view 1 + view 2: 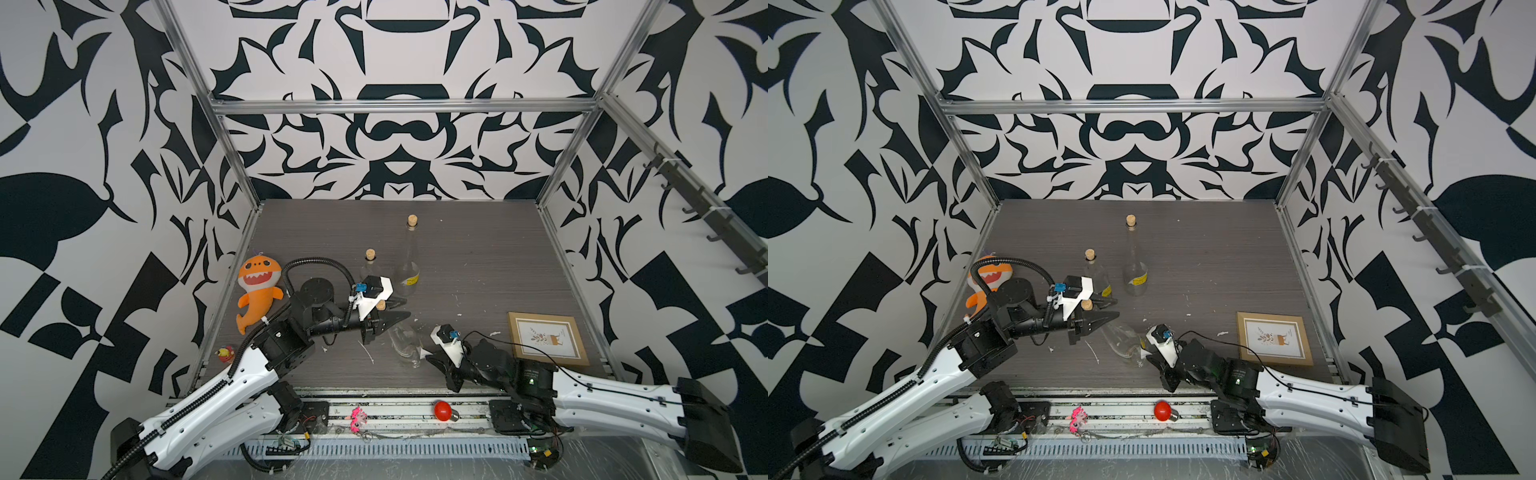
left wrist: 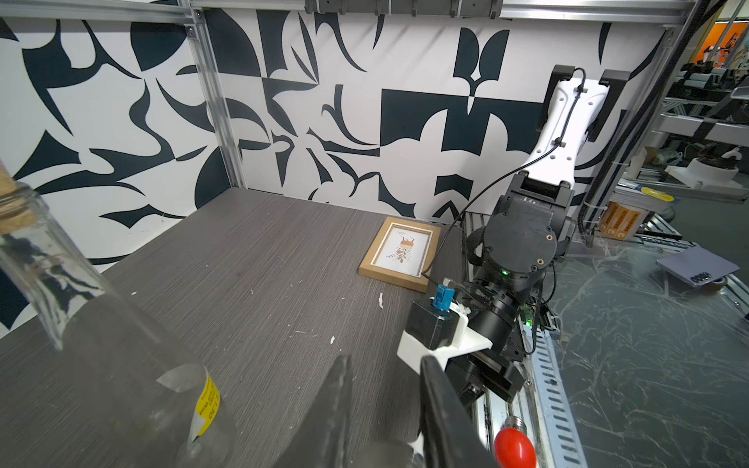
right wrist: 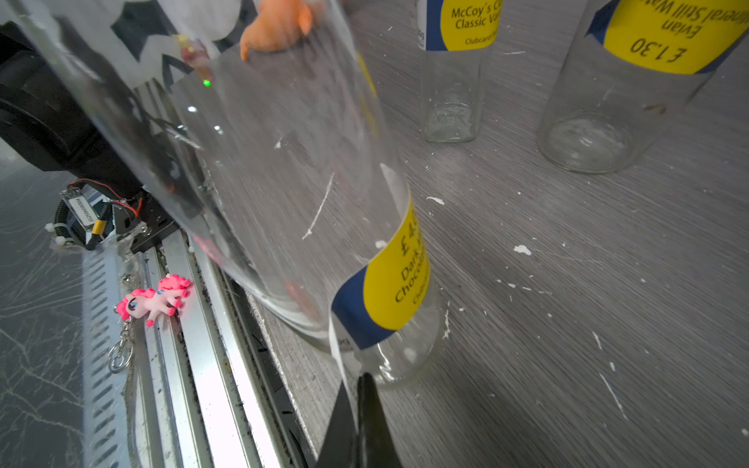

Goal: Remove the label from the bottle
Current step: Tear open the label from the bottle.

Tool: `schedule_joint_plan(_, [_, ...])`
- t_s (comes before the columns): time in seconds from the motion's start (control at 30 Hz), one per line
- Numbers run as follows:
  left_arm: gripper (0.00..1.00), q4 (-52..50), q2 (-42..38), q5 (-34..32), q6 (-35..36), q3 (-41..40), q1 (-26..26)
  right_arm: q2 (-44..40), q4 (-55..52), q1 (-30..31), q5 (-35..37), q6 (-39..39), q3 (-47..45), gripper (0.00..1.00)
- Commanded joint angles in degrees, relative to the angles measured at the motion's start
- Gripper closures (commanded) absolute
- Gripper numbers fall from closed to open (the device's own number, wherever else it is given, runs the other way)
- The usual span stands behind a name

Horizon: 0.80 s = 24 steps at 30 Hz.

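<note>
Left jaws clamp the corked neck of the tilted clear glass bottle (image 3: 283,162). Right jaws, closed, pinch the loose white edge of its yellow-and-blue paper label (image 3: 389,283) just ahead. Best to peel slowly, low along the glass.

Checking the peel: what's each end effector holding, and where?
Left end effector grips the tilted bottle at its neck; right end effector pinches the label at its peeled edge.
</note>
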Motion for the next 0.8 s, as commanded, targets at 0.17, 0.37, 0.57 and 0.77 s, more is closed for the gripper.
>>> schedule_joint_plan(0.17, [1.00,-7.36,-0.89,-0.61,2.80,2.11,0.87,-0.28,-6.01,-1.57,8.06,1.89,3.07,1.00])
schedule_joint_plan(0.37, [1.00,-8.11,-0.62,-0.17,3.24,2.99,0.93,2.09,-6.45,-2.13,11.00,3.06,3.93,1.00])
schedule_joint_plan(0.57, [1.00,-8.83,-0.88,1.16,3.49,3.48,0.95,2.55,-5.99,-2.15,10.80,2.90,3.86,1.00])
schedule_joint_plan(0.77, [1.00,-9.47,-0.62,2.09,3.78,4.20,0.92,3.62,-5.74,-2.32,11.04,3.41,3.95,1.00])
